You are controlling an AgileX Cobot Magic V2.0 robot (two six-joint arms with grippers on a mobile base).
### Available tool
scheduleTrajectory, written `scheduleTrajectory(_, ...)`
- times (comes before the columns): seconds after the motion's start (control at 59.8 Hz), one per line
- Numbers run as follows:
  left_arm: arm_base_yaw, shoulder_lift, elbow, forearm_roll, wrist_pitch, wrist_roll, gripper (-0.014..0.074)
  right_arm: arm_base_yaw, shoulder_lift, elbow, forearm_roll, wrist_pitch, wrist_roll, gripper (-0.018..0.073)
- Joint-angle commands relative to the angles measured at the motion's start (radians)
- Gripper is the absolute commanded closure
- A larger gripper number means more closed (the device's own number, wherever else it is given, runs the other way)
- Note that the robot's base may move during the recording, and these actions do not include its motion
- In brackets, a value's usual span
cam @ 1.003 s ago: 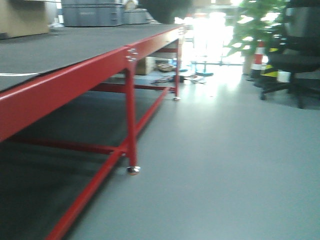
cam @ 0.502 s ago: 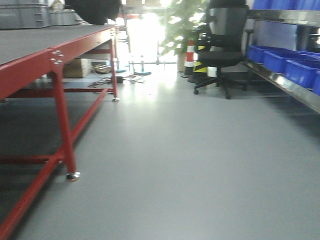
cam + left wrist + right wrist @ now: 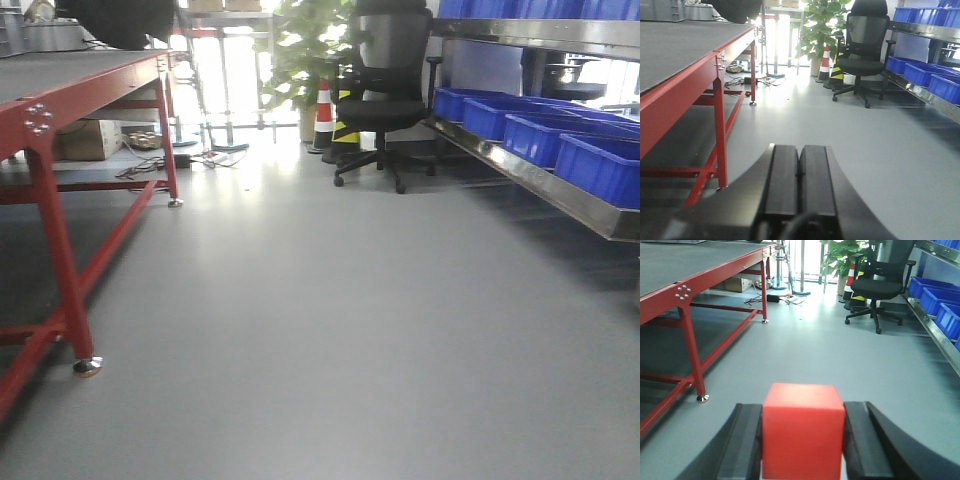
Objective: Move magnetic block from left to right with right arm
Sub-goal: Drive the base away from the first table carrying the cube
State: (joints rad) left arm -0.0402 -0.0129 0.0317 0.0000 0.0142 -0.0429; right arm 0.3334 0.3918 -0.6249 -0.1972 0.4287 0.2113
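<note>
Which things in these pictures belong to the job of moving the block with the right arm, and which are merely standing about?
Belong to the job: magnetic block, gripped in the right tool.

Just standing about: left tool, shut and empty; office chair; traffic cone; blue bins; potted plant.

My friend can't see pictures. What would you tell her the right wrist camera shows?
The right gripper holds the magnetic block, a plain red cube, between its two black fingers, above a grey floor. A red-framed table stands to the left, with a black office chair and blue bins farther back on the right.
</note>
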Motion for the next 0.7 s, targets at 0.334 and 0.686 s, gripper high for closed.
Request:
scheduleTrajectory(0.334,0.004,-0.015,0.008,0.0,-0.09,-0.004,0.0713,-0.008,0.006,-0.027,-0.017,-0.09,-0.006,0.0303)
scheduleTrajectory(0.686,0.023,-0.015,0.008,0.0,-0.09,-0.004,0.0713,-0.008,0.006,-0.027,-0.017,-0.09,-0.006,0.0303)
